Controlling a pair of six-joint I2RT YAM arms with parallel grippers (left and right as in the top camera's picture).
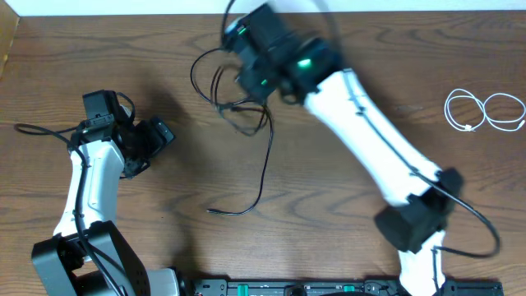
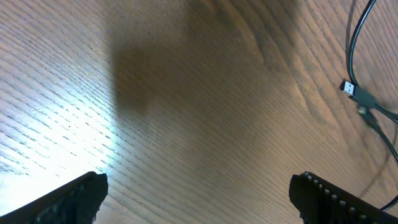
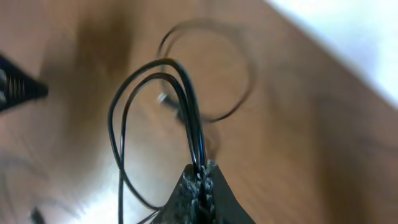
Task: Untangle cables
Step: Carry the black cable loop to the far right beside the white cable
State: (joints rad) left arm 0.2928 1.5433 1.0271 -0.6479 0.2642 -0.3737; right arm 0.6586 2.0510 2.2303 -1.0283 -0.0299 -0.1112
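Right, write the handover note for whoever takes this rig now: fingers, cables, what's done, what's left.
Left gripper: open, empty, over bare table.
Right gripper: shut on strands of the black cable, near the table's far edge.
White cable: coiled by itself at the right edge, apart from the black one.
Done: white is separated.
Left: black loops are bunched under the right gripper, with one tail trailing toward the middle. I cannot tell whether that is one black cord or several. Pull them apart.
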